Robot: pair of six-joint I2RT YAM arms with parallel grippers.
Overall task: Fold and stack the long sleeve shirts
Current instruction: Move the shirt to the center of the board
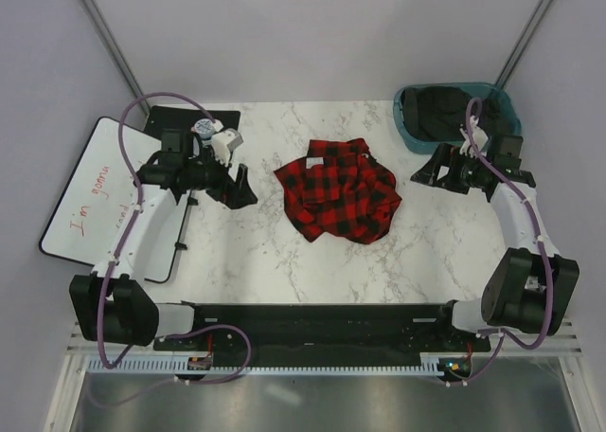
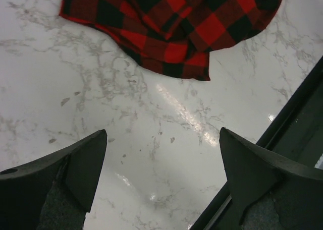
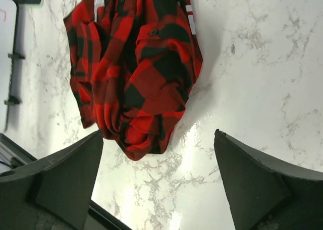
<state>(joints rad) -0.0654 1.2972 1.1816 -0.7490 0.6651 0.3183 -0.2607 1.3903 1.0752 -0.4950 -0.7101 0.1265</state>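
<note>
Flannel shirt (image 1: 339, 190) lies crumpled at the middle of the table (image 1: 275, 257), between the left gripper (image 1: 243, 187) and right gripper (image 1: 422, 175), touching neither. Both grippers' fingers are spread wide, holding nothing.

Counted one flannel shirt (image 1: 339, 189), red-and-black check, crumpled near the centre of the table (image 1: 284, 261). One teal bin (image 1: 414, 135) stood at the far right corner, with dark cloth (image 1: 437, 110) heaped inside; pieces could not be counted. One whiteboard (image 1: 85, 195) lay along the left edge. One black pad (image 1: 180, 119) lay at the far left corner. Two arms, one gripper each: left gripper (image 1: 244, 188), right gripper (image 1: 426, 165).
</note>
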